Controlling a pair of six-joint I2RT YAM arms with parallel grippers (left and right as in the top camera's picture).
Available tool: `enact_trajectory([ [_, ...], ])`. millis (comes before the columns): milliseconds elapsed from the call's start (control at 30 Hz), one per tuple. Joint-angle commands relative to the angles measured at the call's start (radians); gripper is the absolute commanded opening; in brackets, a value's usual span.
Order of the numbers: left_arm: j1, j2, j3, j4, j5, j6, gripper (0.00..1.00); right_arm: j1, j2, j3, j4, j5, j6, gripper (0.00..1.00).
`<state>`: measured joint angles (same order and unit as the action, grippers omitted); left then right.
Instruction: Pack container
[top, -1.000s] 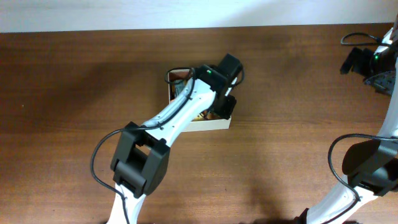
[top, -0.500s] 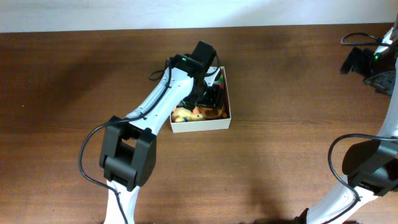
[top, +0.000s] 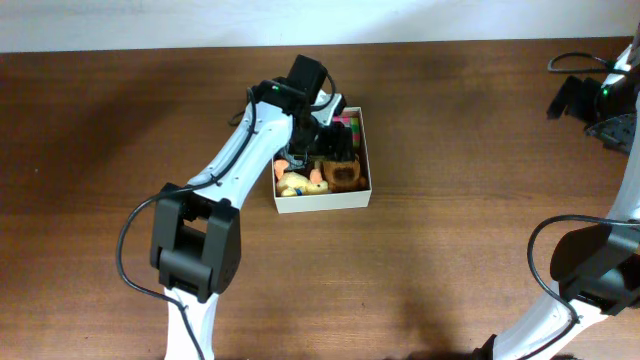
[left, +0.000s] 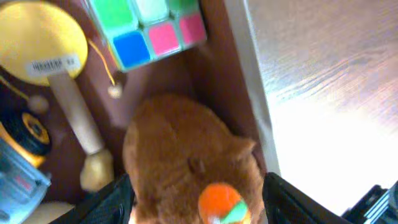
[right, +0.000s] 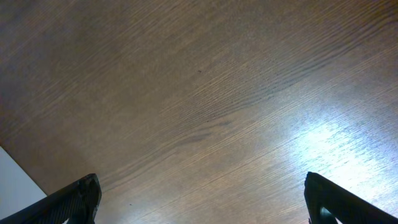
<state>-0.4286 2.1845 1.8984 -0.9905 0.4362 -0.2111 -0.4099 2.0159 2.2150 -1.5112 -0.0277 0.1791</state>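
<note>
The container (top: 322, 206) is a shallow cream-walled box at the table's middle, and its brown inner wall shows in the left wrist view (left: 214, 81). In it lie a brown plush (top: 346, 175) (left: 186, 155), a yellow-orange toy (top: 298, 182) and a colour cube (top: 348, 122) (left: 152, 28). My left gripper (top: 320, 145) (left: 196, 202) is open over the box, its fingers wide on either side of the plush. My right gripper (top: 598, 98) (right: 202, 205) is open and empty over bare table at the far right.
A yellow round toy on a wooden stick (left: 40, 43) and a yellow-black item (left: 28, 127) also lie in the box. A small orange and green ball (left: 219, 202) sits on the plush. The left arm covers the box's back left corner.
My left arm has swung left and back, uncovering the toys in the front and right of the box. The right arm has not moved.
</note>
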Motion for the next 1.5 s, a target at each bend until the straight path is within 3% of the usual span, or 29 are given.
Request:
enact_trajectory([
  [0,0.018,0.011,0.021,0.047,0.05,-0.021,0.69,0.005,-0.005,0.008,0.0,-0.006,-0.005,0.99],
  [267,0.024,0.011,0.025,0.12,0.05,-0.021,0.69,0.005,-0.005,0.008,0.0,-0.006,-0.005,0.99],
  [400,0.035,0.011,0.035,0.073,0.026,-0.008,0.69,0.005,-0.005,0.008,0.0,-0.006,-0.005,0.99],
  [533,0.05,0.008,0.086,-0.027,-0.089,0.037,0.68,0.005,-0.005,0.008,0.0,-0.006,-0.005,0.99],
  [733,0.045,-0.003,0.132,-0.084,-0.107,0.097,0.69,0.005,-0.005,0.008,0.0,-0.006,-0.005,0.99],
  [900,0.018,-0.003,0.132,-0.145,-0.226,0.101,0.68,0.005,-0.005,0.008,0.0,-0.006,-0.005,0.99],
  [1467,-0.073,-0.002,0.132,-0.214,-0.364,0.138,0.69,0.005,-0.005,0.008,0.0,-0.006,-0.005,0.99],
])
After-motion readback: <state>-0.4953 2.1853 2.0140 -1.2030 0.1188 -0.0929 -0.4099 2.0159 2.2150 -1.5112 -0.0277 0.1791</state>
